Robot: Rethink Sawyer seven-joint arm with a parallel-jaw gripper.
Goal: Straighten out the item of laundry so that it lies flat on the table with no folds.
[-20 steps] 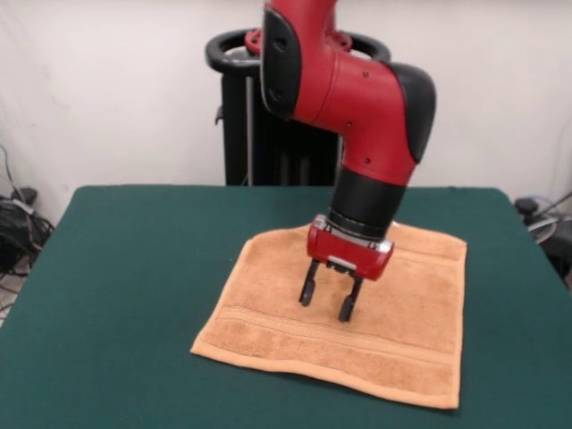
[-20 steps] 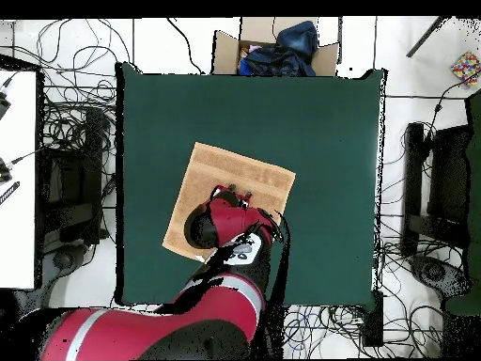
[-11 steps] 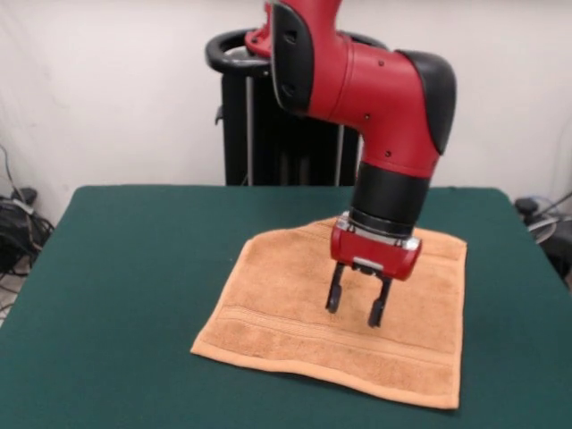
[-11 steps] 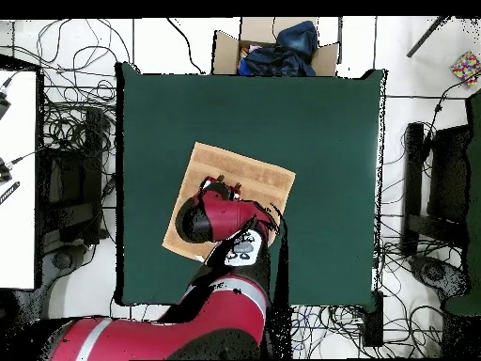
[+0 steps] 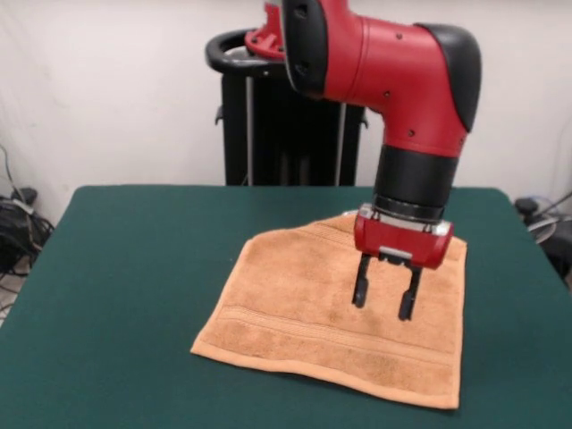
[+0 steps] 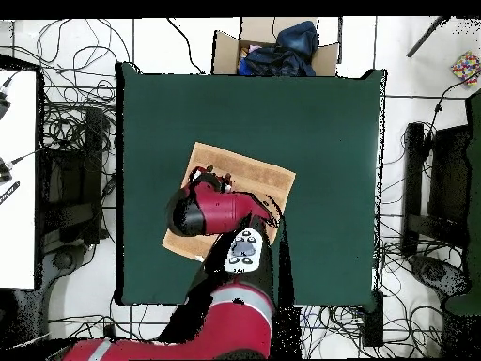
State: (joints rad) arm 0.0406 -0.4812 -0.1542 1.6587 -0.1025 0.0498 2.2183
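Observation:
The item of laundry (image 5: 304, 295), an orange-tan towel with woven border bands, lies spread on the dark green table (image 5: 125, 286) with its far-left corner in the front view folded under. In the overhead view the towel (image 6: 254, 179) is partly covered by the arm. My gripper (image 5: 385, 298) hangs just above the towel's right half in the front view, open, with nothing between its two black fingers. From above, the gripper (image 6: 205, 173) peeks out past the red wrist near the towel's left edge.
A cardboard box of dark clothes (image 6: 274, 45) stands beyond the table's far edge in the overhead view. Cables lie on the floor around the table. A black stand (image 5: 268, 107) rises behind the table.
The open gripper has slid across the towel, rightward in the front view and leftward in the overhead view. The towel has stayed in place.

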